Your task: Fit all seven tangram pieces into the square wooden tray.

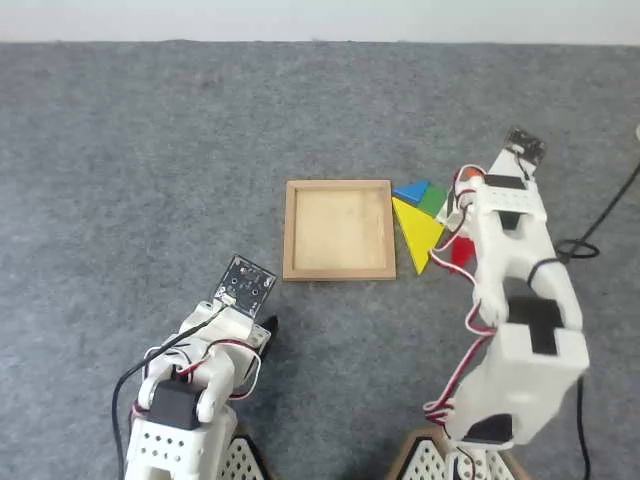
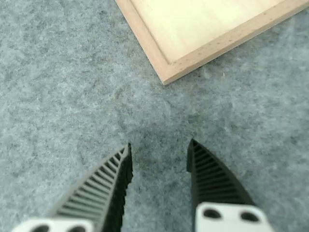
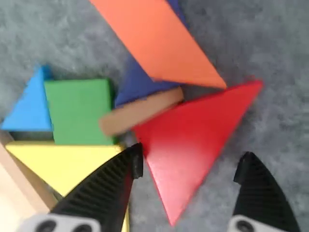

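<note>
The square wooden tray (image 1: 338, 272) lies mid-table with nothing inside it. Just right of it lies a cluster of pieces: a light blue triangle (image 1: 409, 190), a green square (image 1: 433, 199), a yellow triangle (image 1: 417, 230) and a red triangle (image 1: 462, 251). My right gripper (image 3: 188, 164) hangs open over the red triangle (image 3: 193, 140), one finger on each side of its narrow end. Beyond it are an orange parallelogram (image 3: 154, 38) resting on a dark blue piece (image 3: 137, 83), the green square (image 3: 77, 111) and the yellow triangle (image 3: 65, 162). My left gripper (image 2: 159, 154) is open above bare carpet, short of the tray's corner (image 2: 166, 75).
Grey carpet covers the whole table. A tan wooden edge (image 3: 140, 112) shows between the dark blue and red pieces. The right arm's body (image 1: 515, 290) hides part of the pieces. A black cable (image 1: 600, 225) trails at the far right.
</note>
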Controlling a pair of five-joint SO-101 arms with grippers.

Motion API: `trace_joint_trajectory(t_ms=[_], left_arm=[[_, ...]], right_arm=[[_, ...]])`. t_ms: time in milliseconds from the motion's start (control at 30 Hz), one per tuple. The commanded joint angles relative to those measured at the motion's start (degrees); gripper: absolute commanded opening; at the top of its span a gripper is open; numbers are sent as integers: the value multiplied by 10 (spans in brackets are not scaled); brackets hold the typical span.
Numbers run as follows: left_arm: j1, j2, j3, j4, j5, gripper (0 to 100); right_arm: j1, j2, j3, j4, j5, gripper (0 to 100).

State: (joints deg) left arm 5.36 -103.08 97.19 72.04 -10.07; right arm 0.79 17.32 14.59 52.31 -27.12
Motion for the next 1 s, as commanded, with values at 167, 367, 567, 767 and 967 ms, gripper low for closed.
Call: trace_joint_trajectory(t_ms=[167,367,567,767,967], left_arm=[[4,-11,-7,4,4,183],[4,-11,-7,4,4,183],[4,-11,-7,4,4,183],[4,-11,-7,4,4,183],[4,-11,-7,4,4,183]], right_arm=[[29,50,-113,-1,-25,307],[29,83,-141,-1,-26,307],[30,83,-149,-3,-26,307],[49,80,-165,-6,-27,307],[75,83,-171,-24,-53,307]])
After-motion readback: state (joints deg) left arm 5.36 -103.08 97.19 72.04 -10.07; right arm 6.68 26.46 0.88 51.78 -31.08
